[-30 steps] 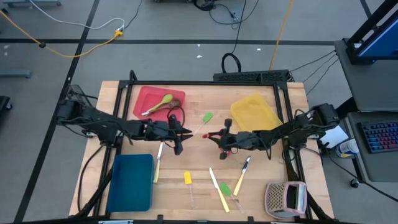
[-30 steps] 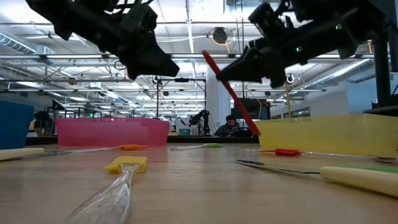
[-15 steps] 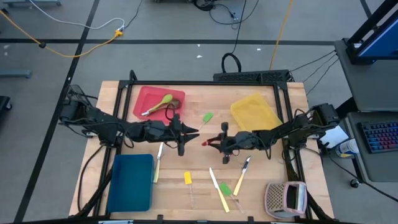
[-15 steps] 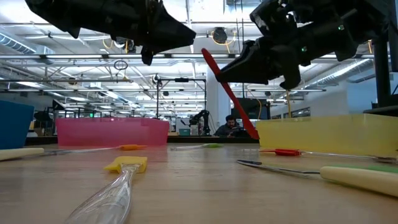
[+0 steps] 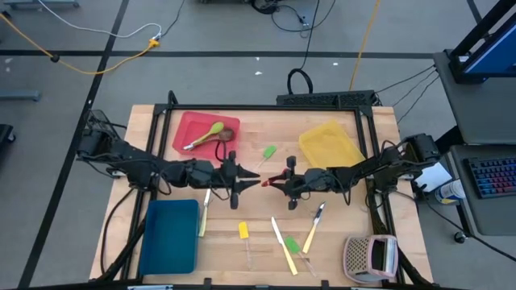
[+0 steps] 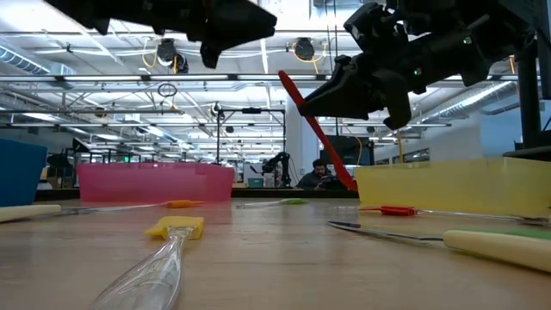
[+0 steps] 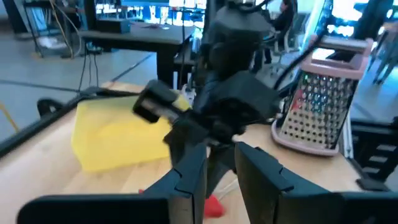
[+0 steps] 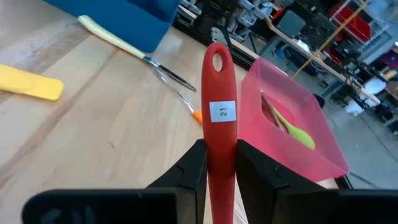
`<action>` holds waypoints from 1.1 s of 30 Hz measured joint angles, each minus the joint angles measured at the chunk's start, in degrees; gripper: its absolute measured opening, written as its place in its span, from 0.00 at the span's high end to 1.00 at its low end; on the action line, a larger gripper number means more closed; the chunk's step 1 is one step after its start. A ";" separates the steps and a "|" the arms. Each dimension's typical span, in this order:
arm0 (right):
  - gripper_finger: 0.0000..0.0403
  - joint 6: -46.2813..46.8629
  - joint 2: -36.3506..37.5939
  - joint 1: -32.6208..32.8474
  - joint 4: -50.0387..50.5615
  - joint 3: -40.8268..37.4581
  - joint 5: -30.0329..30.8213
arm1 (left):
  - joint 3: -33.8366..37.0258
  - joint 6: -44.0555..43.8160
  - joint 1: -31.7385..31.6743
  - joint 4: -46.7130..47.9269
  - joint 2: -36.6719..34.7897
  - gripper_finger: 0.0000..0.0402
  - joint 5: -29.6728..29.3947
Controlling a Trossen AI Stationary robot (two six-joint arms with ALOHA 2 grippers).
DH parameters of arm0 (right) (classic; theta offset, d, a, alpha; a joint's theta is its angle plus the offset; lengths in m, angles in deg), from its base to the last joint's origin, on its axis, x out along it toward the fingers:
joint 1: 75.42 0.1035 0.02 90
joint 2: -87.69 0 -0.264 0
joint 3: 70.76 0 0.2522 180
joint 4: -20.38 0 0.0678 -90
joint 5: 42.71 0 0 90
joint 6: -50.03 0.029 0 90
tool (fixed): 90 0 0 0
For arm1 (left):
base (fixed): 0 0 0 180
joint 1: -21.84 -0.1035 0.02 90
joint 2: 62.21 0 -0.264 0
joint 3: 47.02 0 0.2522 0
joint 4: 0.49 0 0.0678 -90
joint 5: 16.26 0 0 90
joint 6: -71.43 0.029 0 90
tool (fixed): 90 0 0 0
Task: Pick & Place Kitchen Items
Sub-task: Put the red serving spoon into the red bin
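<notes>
Red plastic spoon (image 8: 219,118), slim and with a hole in its handle end and a small white label, sits clamped between the right gripper's (image 5: 284,183) dark fingers (image 8: 189,168), raised above the middle of the wooden table (image 5: 339,234). It looks light and stiff, probably smooth enough to slip, so a hold across the flat handle near the free end seems safest. In the low view it hangs slanted, bowl end down. Facing it nearly tip to tip, the left gripper (image 5: 251,182) has its jaws parted with nothing between them; whether the handle end has entered that gap I cannot tell. In the left wrist view a red patch (image 7: 213,205), likely the spoon, shows beside the left fingers (image 7: 188,180).
</notes>
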 joint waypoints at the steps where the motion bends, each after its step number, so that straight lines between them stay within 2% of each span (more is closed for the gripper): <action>1: 0.85 0.60 0.00 -0.16 -0.03 0.00 0.00 | -0.67 1.40 0.62 1.10 0.00 0.78 -0.89; 6: 0.84 2.29 0.00 -0.46 0.62 0.00 -0.07 | -1.95 8.56 2.76 2.98 1.81 0.78 -5.78; 12: 0.84 3.80 0.00 -0.37 2.24 0.00 -0.17 | -2.49 22.49 4.57 -6.36 9.65 0.78 -5.85; 15: 0.84 4.35 0.00 -0.35 2.41 0.00 -0.13 | -5.61 26.88 4.89 -5.88 12.78 0.78 -7.05; 17: 0.84 4.51 0.00 -0.35 2.99 0.00 -0.15 | -8.57 27.46 4.89 -3.07 13.79 0.78 -8.70; 22: 0.84 4.59 0.00 -0.35 4.08 -0.04 -0.11 | -15.75 24.66 4.73 12.37 13.06 0.78 -14.82; 27: 0.84 4.57 0.00 -0.35 4.07 -0.04 -0.09 | -21.02 20.12 4.71 24.85 12.72 0.78 -14.92; 33: 0.84 4.37 0.00 -0.35 3.32 -0.04 -0.07 | -21.91 14.89 4.39 30.20 12.75 0.77 -14.80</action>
